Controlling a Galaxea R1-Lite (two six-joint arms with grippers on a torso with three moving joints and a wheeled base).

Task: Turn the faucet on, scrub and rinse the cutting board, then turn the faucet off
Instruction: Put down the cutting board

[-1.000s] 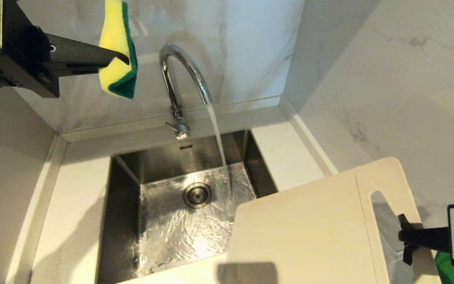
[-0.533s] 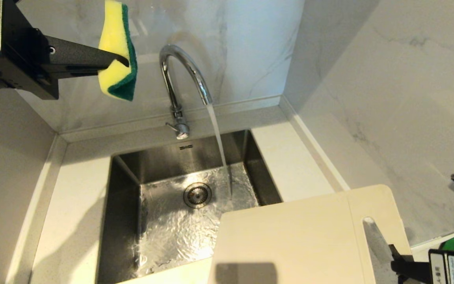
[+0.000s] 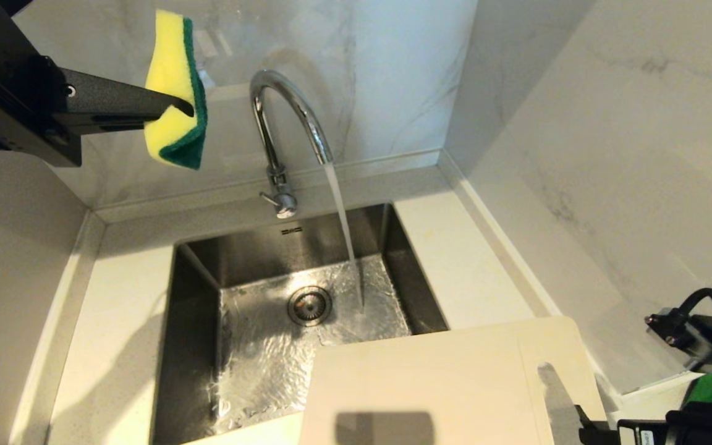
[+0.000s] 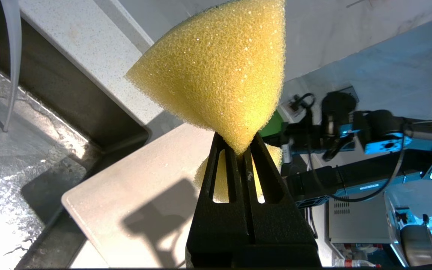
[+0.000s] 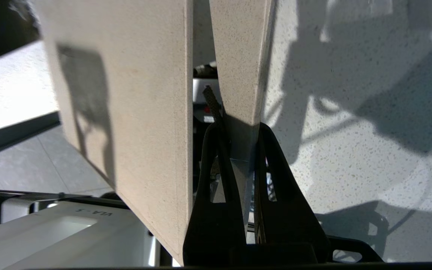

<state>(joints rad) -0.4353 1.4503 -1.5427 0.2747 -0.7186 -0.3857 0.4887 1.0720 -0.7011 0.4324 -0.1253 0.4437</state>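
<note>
Fingers of the left gripper [image 4: 244, 148] were clamped tight on a yellow-green sponge [image 3: 173, 86], held up high to the left of the faucet [image 3: 285, 123], well above the counter. Right gripper [image 5: 240, 127] fingers were pinched on the thin strip of the cutting board [image 3: 430, 395] beside its slot handle [image 3: 550, 395], at the lower right of the head view. Board was cream-beige w/ rounded corners, its far-left corner overhanging the near right part of the sink [image 3: 198, 290], the rest over the counter. Writing: small label "VLA-5" seen upside down on a white housing [image 5: 62, 232] in the right wrist view; a stamped mark on the sink's back wall under the faucet, too small to read. Water stream [image 3: 343, 228] ran from the chrome spout onto the steel basin, right of the round drain [image 3: 309, 306], floor of basin wet & rippling. Counter [image 3: 115, 309] was pale speckled stone; walls white marble-look w/ grey veins, sink set in a corner. Hard light threw the gripper's shadow on the board.
</note>
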